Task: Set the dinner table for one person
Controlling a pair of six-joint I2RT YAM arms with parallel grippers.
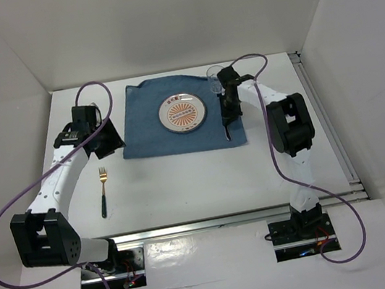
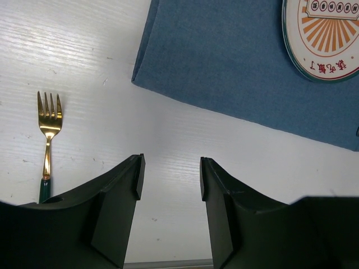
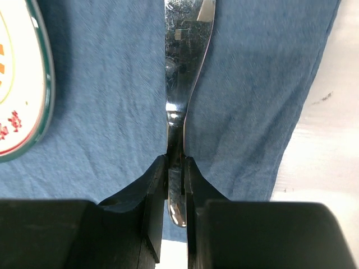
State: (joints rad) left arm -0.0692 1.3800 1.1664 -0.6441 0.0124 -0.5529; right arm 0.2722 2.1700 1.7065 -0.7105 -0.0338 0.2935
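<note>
Gold fork (image 1: 103, 190) with a dark handle lies on the bare white dinner table (image 1: 184, 182), lower left of centre in the top view. Its tines point to the far wall and it is well apart from the blue cloth (image 1: 154, 132).

Your left gripper (image 2: 171, 168) hangs over bare tabletop just right of the fork, near the cloth's near-left corner. Its jaws are roughly half spread with nothing between them.

Plate (image 1: 183, 113) sits mid-cloth, upper centre of the top view. That leaves free strips of cloth on either side.

Your right gripper (image 3: 175, 168) is pinched tight on the handle of a silver knife (image 3: 182, 84). The blade runs away from the wrist, over the cloth strip right of the plate and about parallel to the cloth's right edge. I can't tell if the knife touches the cloth yet.

Glass (image 1: 215, 75) stands at the cloth's far-right corner, just behind the right wrist.

My read is that the knife placement is the step in hand, with plate and glass looking done and the fork untouched.

- **Next, right arm:** get the knife flat on the cloth, ease the jaws apart and lift straight up so it doesn't drag. Mind the glass on the retreat.
- **Then, left arm:** the fork should go to the strip left of the plate. It lies flat and thin, so you'll want a low, square pinch across the handle.
</note>
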